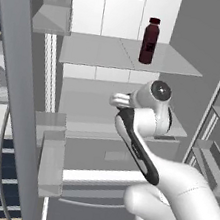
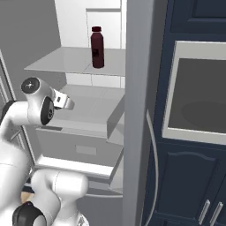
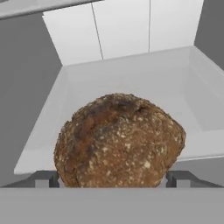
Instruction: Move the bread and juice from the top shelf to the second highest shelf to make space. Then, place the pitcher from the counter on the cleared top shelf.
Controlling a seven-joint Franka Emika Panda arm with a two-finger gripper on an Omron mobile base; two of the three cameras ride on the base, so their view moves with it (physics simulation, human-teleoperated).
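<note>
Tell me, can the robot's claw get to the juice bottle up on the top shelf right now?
Probably yes. The juice stands alone on the top shelf, nothing in front of it. The claw is one shelf lower, wide around the bread, so it must back away first.

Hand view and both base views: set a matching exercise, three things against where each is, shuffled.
1. slim dark maroon juice bottle
2. round brown lumpy bread loaf
3. gripper

A. between the two dark fingertips
B. upright on the thin translucent top shelf
C. reaching in over the thick-rimmed second highest shelf

Pairs: 1-B, 2-A, 3-C
</note>
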